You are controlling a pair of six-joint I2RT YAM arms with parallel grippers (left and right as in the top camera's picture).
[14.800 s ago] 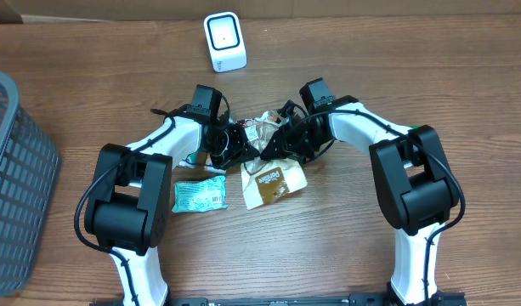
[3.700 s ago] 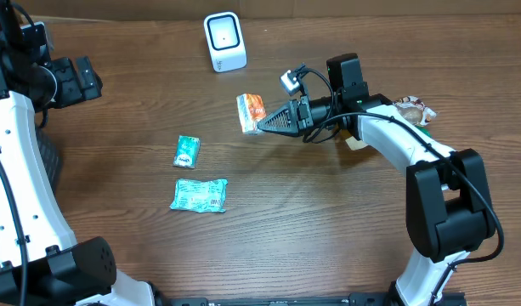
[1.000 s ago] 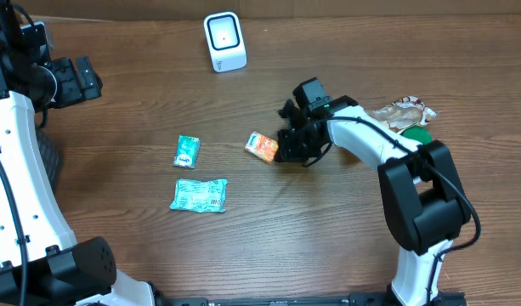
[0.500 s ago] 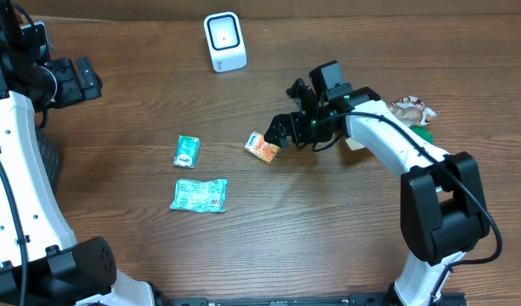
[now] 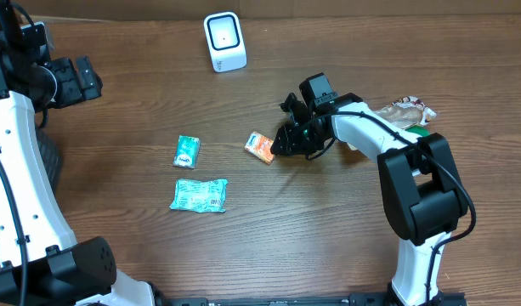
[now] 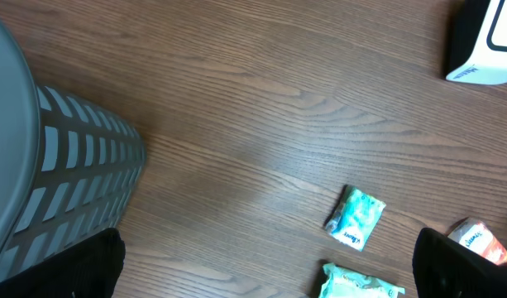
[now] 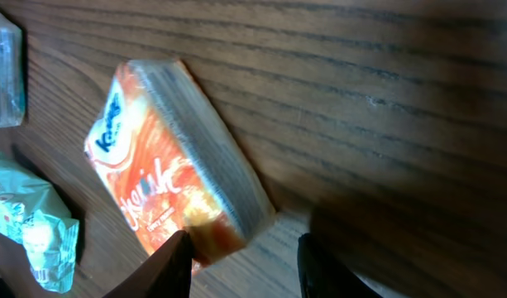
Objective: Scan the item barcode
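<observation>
Overhead view puts the small orange rectangular packet (image 5: 261,147) flat on the brown wooden surface (image 5: 328,229) at mid-frame, well below the white box-shaped scanner (image 5: 223,42) at the top. The right hand (image 5: 285,141) sits just right of the packet, its fingers partly apart with nothing between them. The left hand (image 5: 77,78), at the upper left edge, is spread wide and empty.

overhead: you are looking straight down over the whole surface (image 5: 328,246) | left wrist: you are viewing from high up, angled down, sharing the scanner (image 5: 224,41) with overhead | right wrist: you are hovering very close on the orange packet (image 7: 166,174), also seen overhead
</observation>
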